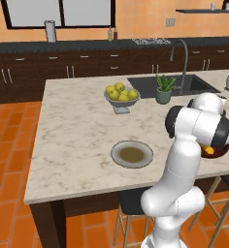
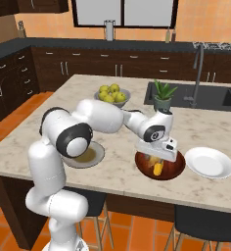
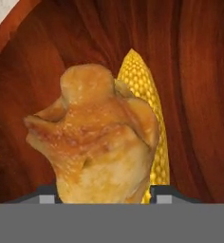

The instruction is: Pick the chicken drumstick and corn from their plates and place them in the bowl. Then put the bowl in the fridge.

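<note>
pincer (image 2: 155, 162) hangs low over the wooden bowl (image 2: 172, 172), pointed down into it. in the hand view the chicken drumstick (image 3: 97, 137) sits right between the two fingertips (image 3: 46, 197), which stand a drumstick-width apart, one on each side of the meat; looks like the pincer is closed on the drumstick, though the actual contact at the pads is hidden by the meat. corn (image 3: 144, 95) lies on the bowl floor (image 3: 199, 71) directly beyond the drumstick, just behind and to one side of it; can't tell whether they touch. in the right base view the yellow corn (image 2: 158, 169) is just under the pincer inside the bowl.

white plate (image 2: 209, 163) is just beside the bowl, on the far side from the arm's base, bare. grey plate (image 1: 131, 154) with brownish centre lies on the counter (image 1: 73, 140) back toward the arm's base, well apart from the pincer, also bare. footed fruit bowl (image 2: 112, 97) and potted plant (image 2: 163, 97) stand beyond the pincer, further across the counter, near the sink (image 2: 225, 100). in the left base view the arm covers most of the wooden bowl (image 1: 218, 153).
</note>
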